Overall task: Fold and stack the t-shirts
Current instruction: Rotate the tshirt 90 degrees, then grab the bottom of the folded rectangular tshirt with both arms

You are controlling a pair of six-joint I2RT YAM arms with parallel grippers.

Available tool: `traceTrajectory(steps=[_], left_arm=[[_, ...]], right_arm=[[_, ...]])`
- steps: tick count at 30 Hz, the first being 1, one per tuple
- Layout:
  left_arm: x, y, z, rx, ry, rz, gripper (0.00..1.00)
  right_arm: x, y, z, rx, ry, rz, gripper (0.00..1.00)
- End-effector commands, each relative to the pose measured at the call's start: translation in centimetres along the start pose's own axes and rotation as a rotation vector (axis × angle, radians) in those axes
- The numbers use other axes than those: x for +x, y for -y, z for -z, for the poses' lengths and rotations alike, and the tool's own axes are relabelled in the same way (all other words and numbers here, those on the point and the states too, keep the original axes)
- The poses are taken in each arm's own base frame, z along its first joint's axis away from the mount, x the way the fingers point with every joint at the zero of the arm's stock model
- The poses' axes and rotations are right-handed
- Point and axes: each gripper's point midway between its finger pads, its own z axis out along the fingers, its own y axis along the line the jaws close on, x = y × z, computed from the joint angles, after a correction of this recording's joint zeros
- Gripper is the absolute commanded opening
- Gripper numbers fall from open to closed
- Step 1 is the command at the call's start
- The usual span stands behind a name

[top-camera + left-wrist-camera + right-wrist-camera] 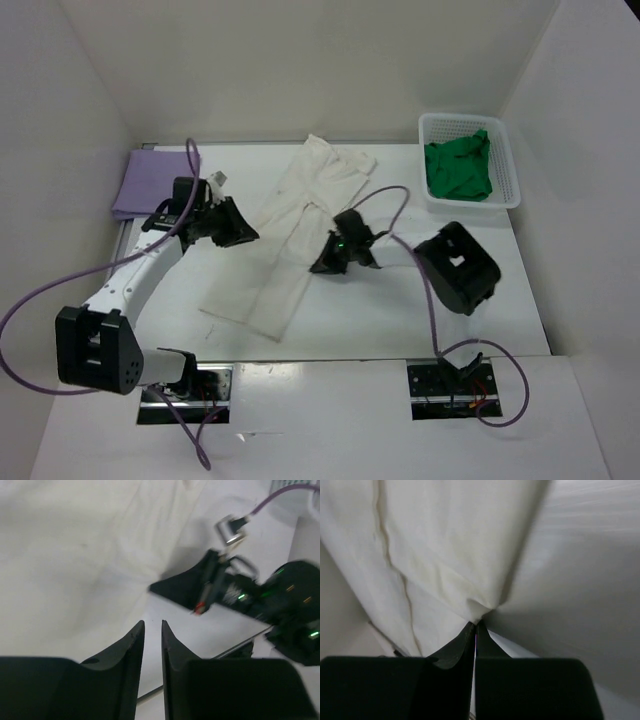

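My two arms work over the off-white t-shirt [300, 225], which lies lengthwise down the middle of the white table [400, 310], folded into a long narrow strip running from the far edge toward the arms' bases. My right gripper [322, 265] sits at the strip's right edge, about halfway along. In the right wrist view its fingers [455, 650] are pressed together on a pucker of that cream cloth [445, 545], the fabric gathering into creases at the tips [474, 626].

My left gripper [243, 232] hangs just beside the shirt's left edge, opposite the right one. From the left wrist camera, its fingers [131, 645] stand only a narrow slit apart with nothing between them [153, 625], pointed at bare table next to the pale cloth [75, 555].

The lavender t-shirt [150, 178] lies flat as a folded rectangle at the table's far left, behind the left arm. The green t-shirt [458, 168] is bunched inside the white mesh basket [508, 170] at the far right corner, well apart from both grippers.
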Motion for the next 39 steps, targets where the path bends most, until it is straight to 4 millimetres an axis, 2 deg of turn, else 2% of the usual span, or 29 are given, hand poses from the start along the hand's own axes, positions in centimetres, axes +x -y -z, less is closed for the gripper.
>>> traceTrajectory(steps=[1,4,5,6,7,9,10,11,12,13,15,16,18,19,20,22,25,29,31,35,37,38,39], left_arm=[[1.9,1.0,-1.9,0.018,-0.072,-0.066,0.29],[4.5,1.4,-3.6,0.014,-0.151,-0.099,0.35],[5.0,1.6,-3.9,0.015,-0.168,-0.106,0.37],[6.2,1.5,-4.4,0.010,-0.202,-0.112,0.40],[7.1,0.6,-4.6,-0.012,-0.231,-0.098,0.45],[8.6,-0.1,-4.8,-0.023,-0.280,-0.087,0.49],[10.3,-0.7,-4.9,-0.030,-0.335,-0.075,0.52],[10.9,-1.0,-4.9,-0.029,-0.353,-0.067,0.52],[12.5,-0.9,-5.0,-0.025,-0.399,-0.079,0.53],[13.9,-1.4,-5.1,-0.033,-0.440,-0.077,0.53],[16.5,-1.4,-4.9,-0.041,-0.517,-0.098,0.56],[18.1,-2.1,-4.8,-0.052,-0.562,-0.095,0.56],[20.1,-2.3,-4.7,-0.049,-0.614,-0.095,0.57],[20.8,-2.2,-4.6,-0.047,-0.629,-0.071,0.58],[21.6,-2.4,-4.9,-0.040,-0.645,-0.066,0.59],[22.7,-2.1,-4.9,-0.041,-0.678,-0.064,0.60],[23.2,-2.3,-5.5,-0.048,-0.693,-0.063,0.60],[23.8,-2.9,-5.6,-0.062,-0.699,-0.042,0.50],[23.8,-2.9,-5.8,-0.066,-0.700,-0.032,0.49],[24.2,-3.0,-5.9,-0.071,-0.711,-0.036,0.44],[24.6,-2.9,-5.7,-0.066,-0.722,-0.032,0.39],[24.5,-2.8,-5.7,-0.060,-0.716,-0.035,0.38],[24.8,-2.9,-5.5,-0.059,-0.728,-0.029,0.36]], right_arm=[[-4.8,8.4,6.8,0.161,0.078,-0.005,0.00],[-6.8,10.8,10.6,0.247,0.143,0.011,0.00],[-7.5,11.3,12.0,0.242,0.157,0.004,0.08],[-7.5,11.6,12.5,0.242,0.157,-0.011,0.18],[-7.4,11.4,12.9,0.239,0.160,-0.010,0.31],[-6.5,10.6,13.8,0.209,0.172,-0.025,0.61],[-5.2,10.7,13.9,0.207,0.160,-0.055,0.64],[-5.2,10.0,14.9,0.185,0.196,-0.062,0.66],[-4.5,10.0,15.2,0.192,0.206,-0.096,0.67],[-3.0,11.2,15.3,0.212,0.196,-0.121,0.67],[-1.9,11.4,16.6,0.195,0.224,-0.152,0.67],[0.1,13.0,16.5,0.221,0.195,-0.208,0.67],[1.4,12.8,17.6,0.194,0.227,-0.233,0.67],[2.9,14.2,17.7,0.216,0.213,-0.298,0.65],[3.3,13.7,18.4,0.177,0.232,-0.298,0.63],[5.1,15.0,18.6,0.189,0.220,-0.368,0.56],[6.7,15.5,18.8,0.152,0.211,-0.401,0.55],[7.9,16.4,18.5,0.151,0.192,-0.407,0.52],[8.0,16.4,18.4,0.146,0.185,-0.416,0.48],[9.0,15.4,17.6,0.116,0.146,-0.390,0.48],[9.6,15.9,17.0,0.140,0.128,-0.387,0.44],[9.5,15.2,16.8,0.124,0.124,-0.371,0.42],[9.9,15.4,16.4,0.150,0.107,-0.360,0.37]])
